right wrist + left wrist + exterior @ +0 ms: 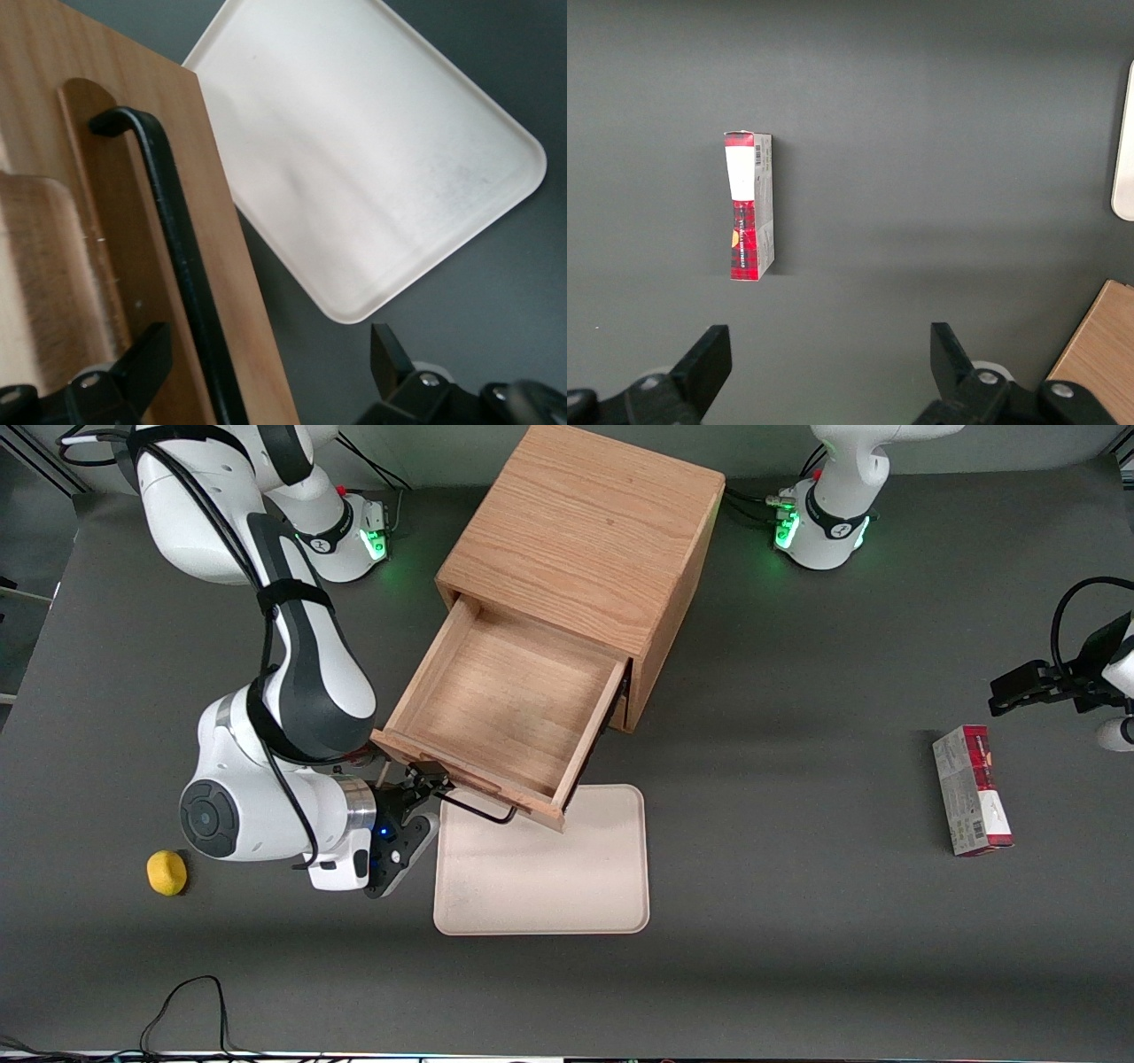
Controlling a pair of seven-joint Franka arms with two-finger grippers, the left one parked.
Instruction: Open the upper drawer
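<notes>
Basically done: upper drawer sits pulled well out of the cabinet, gripper fingers spread around its handle, so back off straight, without snagging the wire.

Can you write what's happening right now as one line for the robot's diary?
upper drawer: pulled out, empty | gripper: open, at black wire handle, fingers either side | cream tray: on table in front of the drawer
</notes>
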